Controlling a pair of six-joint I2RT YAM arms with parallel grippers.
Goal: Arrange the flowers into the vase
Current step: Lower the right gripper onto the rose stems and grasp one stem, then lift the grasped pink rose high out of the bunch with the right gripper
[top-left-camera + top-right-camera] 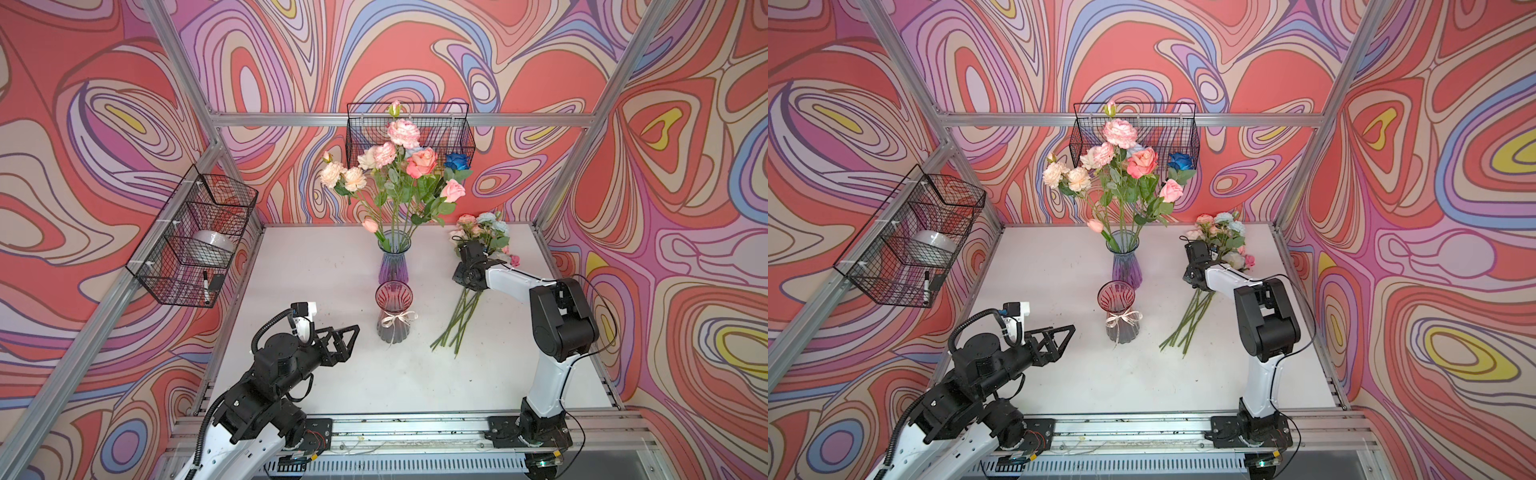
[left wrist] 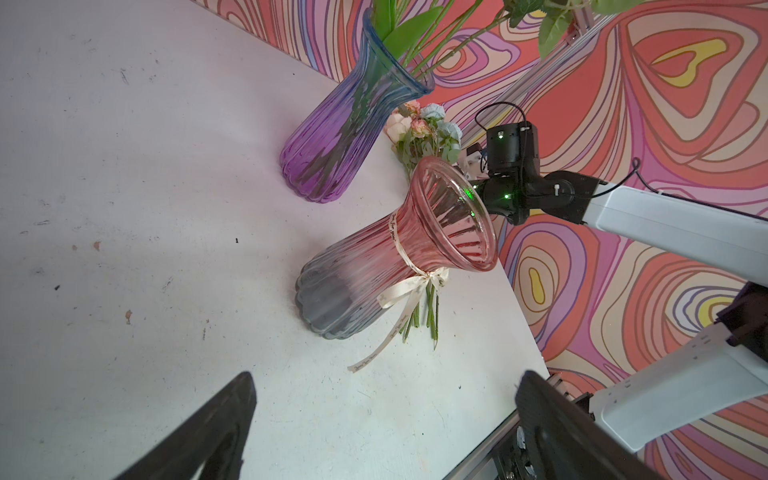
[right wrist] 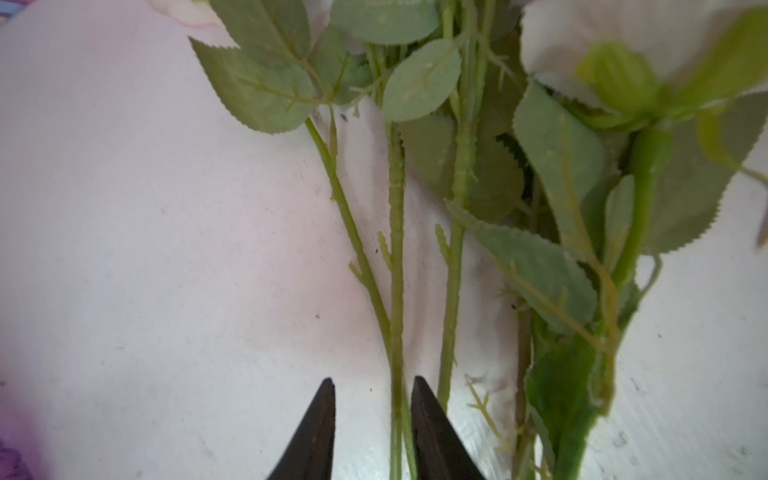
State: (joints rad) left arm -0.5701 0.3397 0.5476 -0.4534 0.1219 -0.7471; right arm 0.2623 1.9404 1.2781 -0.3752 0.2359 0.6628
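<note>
Landmark: pink vase [image 1: 394, 312], upright mid-table [image 1: 291, 374], cream ribbon [image 2: 409, 286] tied at its neck.

Flowers, 2 groups:
- Arranged flowers [image 1: 405, 166] stand in the purple vase [image 1: 394, 264], just behind the pink vase. The left wrist view shows the 2 vases apart. Blooms are pink, peach and cream, plus 1 dark blue [image 1: 457, 161] on the side away from the left arm.
- Loose bunch [image 1: 461, 318] lies flat on the table, right of the pink vase. Cut ends sit about level with the pink vase's base. The pale blue and pink heads [image 1: 488, 226] lie farther back, about level with the purple vase.

Right gripper [image 3: 372, 384]: down on the loose bunch at mid-stem, right and behind the pink vase. It's hidden under its own wrist in both top views. Wrist view shows the jaws narrowly apart, straddling thin stems [image 3: 397, 291] at the bunch's edge. 1 finger [image 3: 432, 428] is at the stems, the other [image 3: 316, 428] stands clear of them. Nothing pinched.

Left gripper [image 1: 348, 333]: left of the pink vase, slightly nearer the front, above the table, pointing at the vase. Jaws spread wide, holding nothing.
</note>
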